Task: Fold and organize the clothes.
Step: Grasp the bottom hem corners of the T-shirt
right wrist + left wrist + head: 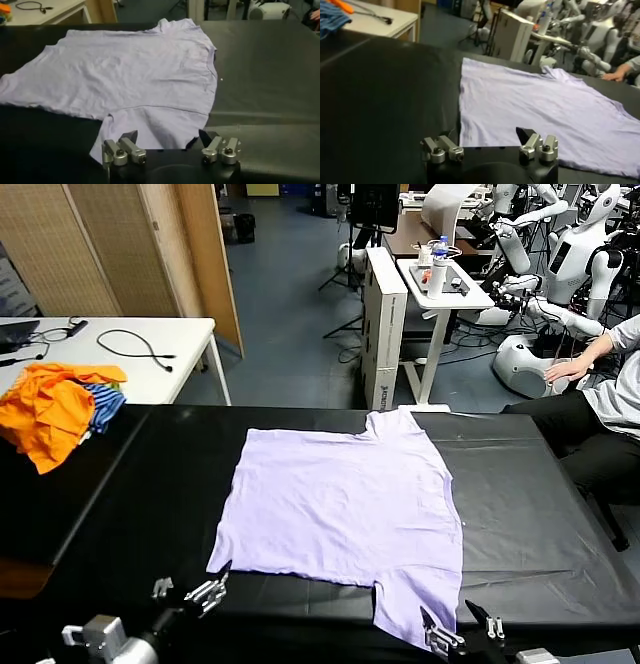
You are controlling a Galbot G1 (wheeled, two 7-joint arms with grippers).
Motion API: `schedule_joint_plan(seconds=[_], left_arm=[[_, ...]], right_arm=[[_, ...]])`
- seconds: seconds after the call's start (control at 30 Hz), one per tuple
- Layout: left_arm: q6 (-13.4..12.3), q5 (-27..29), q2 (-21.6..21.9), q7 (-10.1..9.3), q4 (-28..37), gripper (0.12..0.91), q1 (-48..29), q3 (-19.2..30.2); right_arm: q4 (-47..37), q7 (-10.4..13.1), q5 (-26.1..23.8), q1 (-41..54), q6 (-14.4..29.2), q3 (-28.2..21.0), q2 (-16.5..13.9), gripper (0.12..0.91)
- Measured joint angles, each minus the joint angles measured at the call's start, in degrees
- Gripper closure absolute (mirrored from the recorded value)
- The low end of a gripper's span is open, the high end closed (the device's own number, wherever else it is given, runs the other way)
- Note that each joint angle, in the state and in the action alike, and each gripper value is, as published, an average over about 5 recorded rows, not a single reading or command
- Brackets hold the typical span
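Head view shows the lilac T-shirt spread flat at frame centre on the black desk; left claw and right claw wait at the bottom edge, both spread wide, empty; soft, light, floppy cloth, likely best pinched at hem or sleeve.

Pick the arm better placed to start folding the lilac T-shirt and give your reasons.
Right, probably. The right gripper is open at the near sleeve of the T-shirt, fabric just ahead of its fingers. The left gripper, also open, sits by the hem corner, mostly over the bare black table.
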Motion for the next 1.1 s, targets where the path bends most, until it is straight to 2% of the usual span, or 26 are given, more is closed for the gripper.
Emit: schedule_joint_plan(seconds=[0.57, 0.7, 0.8, 0.9, 1.0, 1.1], left_arm=[[-1.58, -0.48, -0.56, -0.22, 5.90, 0.127, -2.29, 0.10], [-1.60, -0.66, -0.29, -0.13, 6.41, 0.177, -2.78, 0.01], [-1.60, -0.66, -0.21, -0.07, 6.65, 0.223, -3.05, 0.08], [-1.63, -0.47, -0.26, -0.05, 7.01, 0.293, -3.21, 0.19], [-1.69, -0.35, -0.29, -0.01, 7.19, 0.435, -3.14, 0.24], [-1.64, -0.22, -0.27, 0.04, 7.25, 0.620, -3.07, 0.28]], right_arm=[[-1.35, -0.09, -0.13, -0.62, -0.08, -1.05, 1.25, 0.118], [-1.43, -0.12, -0.16, -0.54, -0.12, -1.08, 1.35, 0.130], [-1.55, -0.13, -0.21, -0.34, -0.15, -1.10, 1.39, 0.205], [-1.58, -0.13, -0.22, -0.33, -0.17, -1.10, 1.38, 0.314], [-1.60, -0.13, -0.23, -0.25, -0.21, -1.10, 1.34, 0.434], [-1.68, -0.13, -0.23, -0.10, -0.24, -1.11, 1.31, 0.551]])
